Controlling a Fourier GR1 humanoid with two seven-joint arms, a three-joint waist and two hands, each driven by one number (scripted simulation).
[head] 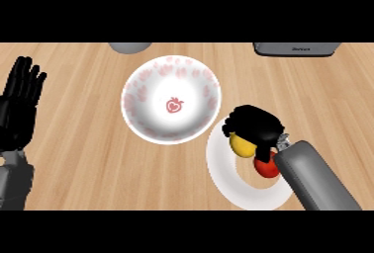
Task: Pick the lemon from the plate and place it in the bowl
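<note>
Right robot hand (254, 124) curled around lemon (242, 145) over plate (226, 180), just right of bowl (171, 99); left robot hand (18, 106) open, far left of bowl.

two smooth grey cylindrical forearms end in glossy black hands: left hand (18, 106), right hand (254, 123), with small metal links at the right wrist.

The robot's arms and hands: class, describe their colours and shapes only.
Two smooth, rounded grey forearms. Each ends in a glossy black hand with jointed fingers and a thumb: the left hand at the view's left edge, the right hand lower right. No cables, sleeves or markings show.
</note>
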